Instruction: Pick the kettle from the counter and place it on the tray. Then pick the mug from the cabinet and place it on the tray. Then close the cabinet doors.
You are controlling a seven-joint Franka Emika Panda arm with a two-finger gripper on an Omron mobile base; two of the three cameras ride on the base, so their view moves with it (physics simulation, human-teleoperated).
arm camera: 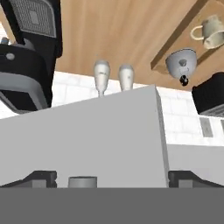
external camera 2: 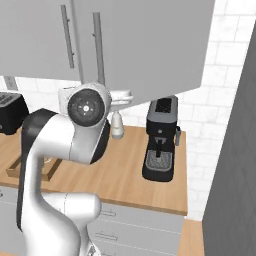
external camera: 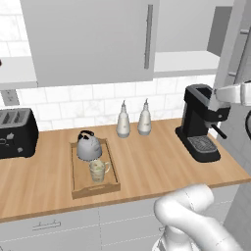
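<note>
The silver kettle and the cream mug both stand on the wooden tray on the counter. The hand view is upside down and shows the kettle and mug there too. The cabinet's left door is shut. Its right door stands swung out, leaving the white shelf bare. My gripper is open, fingers spread wide, close against the flat grey panel of that right door. My arm reaches high to the right.
A black coffee machine stands at the counter's right end, below my arm. Two slim white bottles stand against the tiled wall. A black toaster sits at the far left. A tall grey wall closes off the right side.
</note>
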